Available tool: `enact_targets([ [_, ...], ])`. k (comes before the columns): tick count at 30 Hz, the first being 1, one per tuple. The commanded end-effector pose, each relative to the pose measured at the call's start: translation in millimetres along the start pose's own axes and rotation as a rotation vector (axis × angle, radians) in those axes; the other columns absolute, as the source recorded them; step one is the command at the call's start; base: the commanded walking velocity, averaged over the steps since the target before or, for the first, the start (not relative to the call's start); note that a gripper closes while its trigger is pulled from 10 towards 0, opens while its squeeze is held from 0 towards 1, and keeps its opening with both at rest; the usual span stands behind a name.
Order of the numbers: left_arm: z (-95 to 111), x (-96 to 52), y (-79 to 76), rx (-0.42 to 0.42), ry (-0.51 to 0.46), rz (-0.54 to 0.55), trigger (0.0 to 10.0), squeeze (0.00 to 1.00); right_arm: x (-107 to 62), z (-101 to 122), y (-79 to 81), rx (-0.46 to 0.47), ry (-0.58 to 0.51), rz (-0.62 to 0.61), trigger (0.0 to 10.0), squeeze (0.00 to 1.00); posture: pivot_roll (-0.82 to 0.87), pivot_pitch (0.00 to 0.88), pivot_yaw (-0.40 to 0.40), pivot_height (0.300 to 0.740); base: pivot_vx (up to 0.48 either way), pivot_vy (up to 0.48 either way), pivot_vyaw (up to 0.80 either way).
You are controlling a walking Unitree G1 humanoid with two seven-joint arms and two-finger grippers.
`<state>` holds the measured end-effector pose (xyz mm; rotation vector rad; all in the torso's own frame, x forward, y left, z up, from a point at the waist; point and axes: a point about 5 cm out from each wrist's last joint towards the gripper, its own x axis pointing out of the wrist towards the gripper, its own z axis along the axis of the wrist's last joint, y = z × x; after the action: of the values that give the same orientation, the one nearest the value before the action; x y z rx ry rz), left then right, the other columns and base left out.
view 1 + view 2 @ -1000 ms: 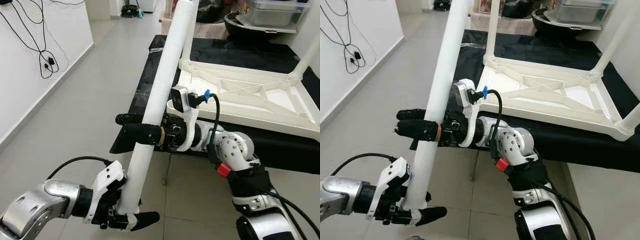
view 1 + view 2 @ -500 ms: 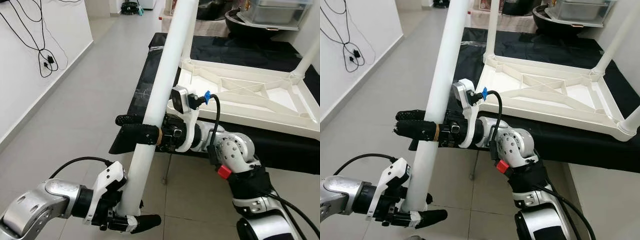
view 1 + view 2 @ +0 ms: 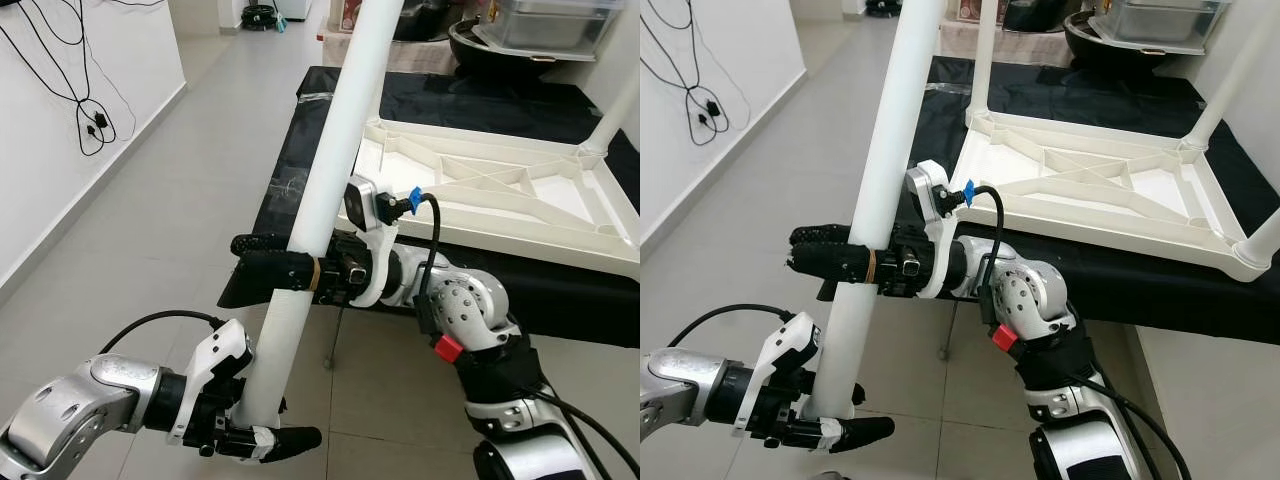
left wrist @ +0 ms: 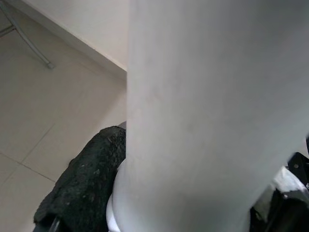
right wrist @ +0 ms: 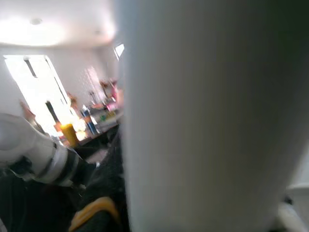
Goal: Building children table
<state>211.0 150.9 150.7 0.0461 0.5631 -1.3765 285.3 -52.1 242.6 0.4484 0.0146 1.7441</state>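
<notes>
Leg: a long white table leg (image 3: 340, 150) stood tilted, its top leaning away from the robot and toward the upturned tabletop, its lower end at about table height between the two arms.
Left hand: the left hand (image 3: 262, 432) was clenched on the bottom end of the leg, one black finger (image 3: 292, 438) jutting out past the leg; in the left wrist view a black pad (image 4: 87, 181) pressed against the white tube (image 4: 207, 111).
Right hand: the right hand (image 3: 830, 262) was grasping the same leg higher up, at about mid-length, reaching in from the right with its fingers (image 3: 270, 268) wrapped across the tube; the right wrist view was blurred, with the leg (image 5: 203, 121) close in front.
Tabletop: a white plastic tabletop (image 3: 1110, 195) lay upside down, ribbed underside up, on a black mat (image 3: 560, 290) over a low table, just beyond the right arm.
Fitted legs: other white legs (image 3: 985, 55) already rose from its corners, one at the far left corner, one (image 3: 612, 110) at the far right.
Floor: pale grey tiles (image 3: 130, 230) ran along the left side.
Wall: a white wall with loose black cables (image 3: 90, 115) hung on the left.
Background: a clear storage bin (image 3: 1155, 22) sat behind the tabletop.
</notes>
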Motion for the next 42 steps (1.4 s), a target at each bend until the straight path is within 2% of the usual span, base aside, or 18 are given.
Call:
enact_targets([
  [1,0,-5.9,5.2,-0.013,-0.004,0.034,10.0,0.0,3.8,-5,3.1,-0.013,0.029,0.022,10.0,1.0,0.1,0.11,-0.031,0.74,0.0,0.0,0.0],
  [2,1,-6.0,5.5,-0.012,-0.006,0.035,10.0,0.0,3.9,-6,2.9,-0.02,0.035,0.019,10.0,0.0,0.1,0.112,-0.031,0.74,0.0,0.0,0.0],
  [23,3,-6.7,8.5,-0.008,-0.008,0.035,10.0,0.0,8.6,-15,1.3,-0.013,0.05,0.008,10.0,0.0,0.09,0.117,-0.031,0.74,0.0,0.0,0.0],
  [24,4,-7.0,8.6,-0.007,-0.009,0.035,10.0,0.0,9.0,-15,1.3,-0.009,0.05,0.009,8.4,0.0,0.09,0.117,-0.031,0.74,0.0,0.0,0.0],
  [26,4,-7.0,8.6,-0.007,-0.009,0.035,10.0,0.0,9.0,-15,1.3,-0.009,0.05,0.009,8.4,0.0,0.09,0.117,-0.031,0.74,0.0,0.0,0.0],
  [27,4,-7.0,8.9,-0.007,-0.01,0.036,10.0,0.0,9.3,-16,1.0,-0.005,0.048,0.008,1.0,0.0,0.1,0.116,-0.03,0.74,0.0,0.0,0.0],
  [29,4,-7.0,8.9,-0.007,-0.01,0.036,10.0,0.0,9.3,-16,1.0,-0.005,0.048,0.008,1.0,0.0,0.1,0.116,-0.03,0.74,0.0,0.0,0.0],
  [30,4,-7.2,9.0,-0.007,-0.01,0.036,10.0,0.0,9.6,-16,0.7,-0.001,0.044,0.008,0.0,0.0,0.1,0.116,-0.031,0.74,0.0,0.0,0.0],
  [39,2,-5.5,11.6,-0.015,0.002,0.06,10.0,0.0,9.5,-15,-0.8,-0.001,0.034,-0.004,0.0,0.0,0.1,0.111,-0.031,0.74,0.0,0.0,0.0],
  [40,2,-4.5,14.9,-0.028,-0.013,0.101,10.0,0.69,8.8,-15,-1.2,-0.004,0.033,-0.009,0.0,0.0,0.1,0.109,-0.031,0.74,0.0,0.0,0.0],
  [41,2,-4.5,14.9,-0.028,-0.013,0.101,10.0,0.69,8.8,-15,-1.2,-0.004,0.033,-0.009,0.0,0.0,0.1,0.109,-0.031,0.74,0.0,0.0,0.0],
  [42,2,-3.7,16.2,-0.042,-0.025,0.115,10.0,1.0,8.2,-14,-1.7,-0.006,0.032,-0.013,0.0,0.0,0.1,0.107,-0.031,0.74,0.0,0.0,0.0],
])
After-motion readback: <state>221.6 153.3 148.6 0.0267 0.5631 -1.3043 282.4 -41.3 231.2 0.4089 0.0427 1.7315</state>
